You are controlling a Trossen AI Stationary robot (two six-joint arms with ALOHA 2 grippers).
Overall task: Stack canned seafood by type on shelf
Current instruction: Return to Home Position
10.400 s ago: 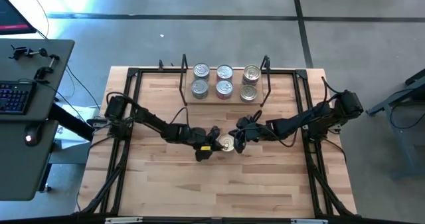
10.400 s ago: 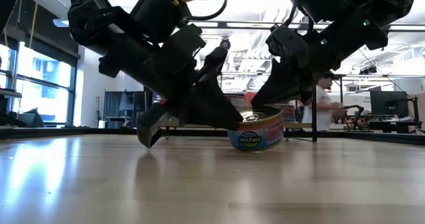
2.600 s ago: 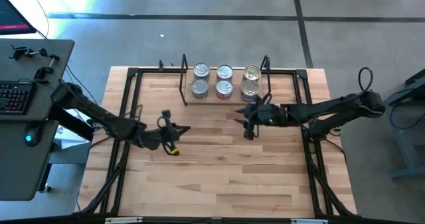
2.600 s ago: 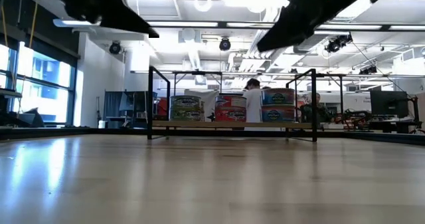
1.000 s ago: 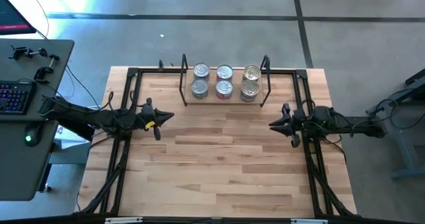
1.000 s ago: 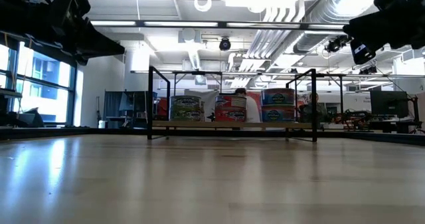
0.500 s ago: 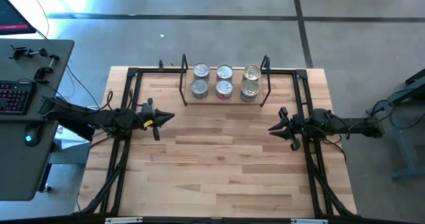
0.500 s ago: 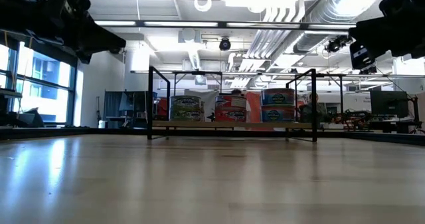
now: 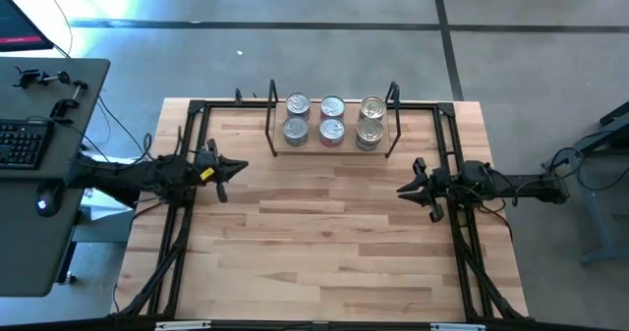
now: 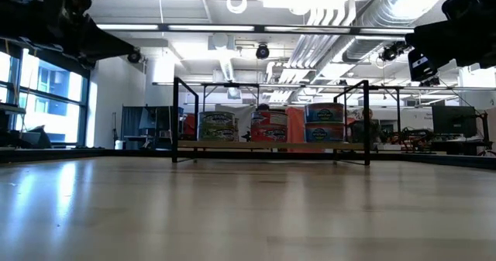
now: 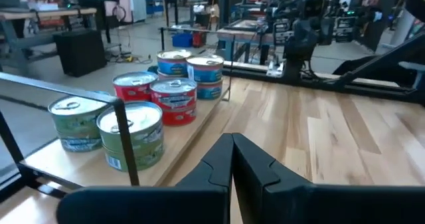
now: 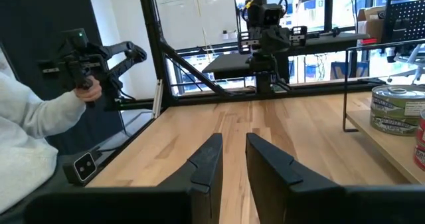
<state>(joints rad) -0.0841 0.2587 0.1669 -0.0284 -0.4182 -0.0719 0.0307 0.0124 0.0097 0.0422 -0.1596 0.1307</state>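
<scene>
- left arm (image 9: pixel 128 177) lies low and stretched out along the left edge of the bench (image 9: pixel 324 243), pointing in across the wood
- left gripper (image 9: pixel 234 165) hangs above the boards with nothing in it. In its wrist view the fingers (image 11: pixel 216 167) are pressed together, so it's clenched
- right arm (image 9: pixel 496 184) mirrors that on the right edge, flat and pointing inward
- right gripper (image 9: pixel 405 188) is empty too, with a slim gap between its fingers (image 12: pixel 209 161), so it's released
- the low view shows both grippers up off the bench, one on each side
- the cans (image 9: pixel 331 130) all sit on the shelf (image 9: pixel 314 146) at the far middle of the bench, well apart from both grippers
- they're sorted by colour: green cans (image 11: pixel 129 134) at the left end, red cans (image 11: pixel 174 99) in the middle, blue cans (image 11: pixel 206 70) at the right end
- each colour has two stacks, one behind the other
</scene>
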